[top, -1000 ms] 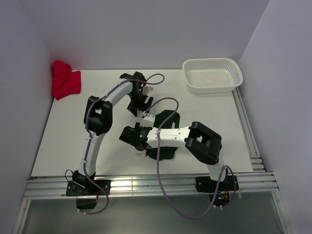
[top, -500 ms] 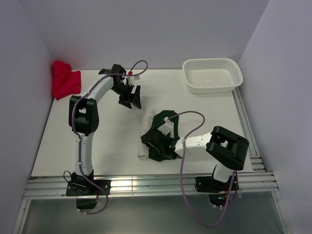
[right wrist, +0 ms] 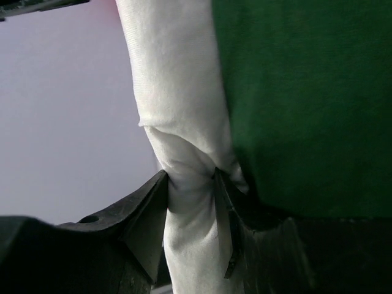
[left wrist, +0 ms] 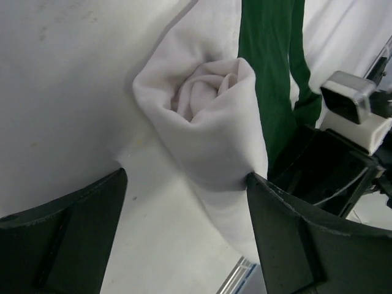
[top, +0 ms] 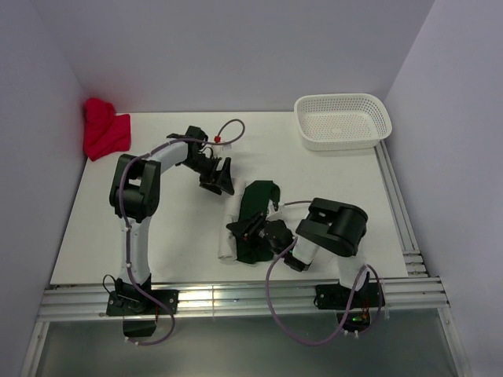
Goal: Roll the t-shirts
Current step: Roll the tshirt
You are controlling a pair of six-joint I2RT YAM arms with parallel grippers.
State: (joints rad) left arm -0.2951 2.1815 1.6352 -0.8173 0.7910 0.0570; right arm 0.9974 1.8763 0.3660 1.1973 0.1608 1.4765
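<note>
Top external: white table [top: 102, 212] (lilac walls [top: 236, 47]); white t-shirt [top: 229, 240] beside green t-shirt [top: 256, 201].

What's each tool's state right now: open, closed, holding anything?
Left tool: open, holding nothing.
Right tool: closed on the white t-shirt.

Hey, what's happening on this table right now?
Shirt rolling is under way. The white t-shirt is wound into a roll and lies alongside the dark green t-shirt. The right claw is shut, pinching the white roll. The left claw is open at the roll's far end and holds nothing. The green one does not look rolled yet.
</note>
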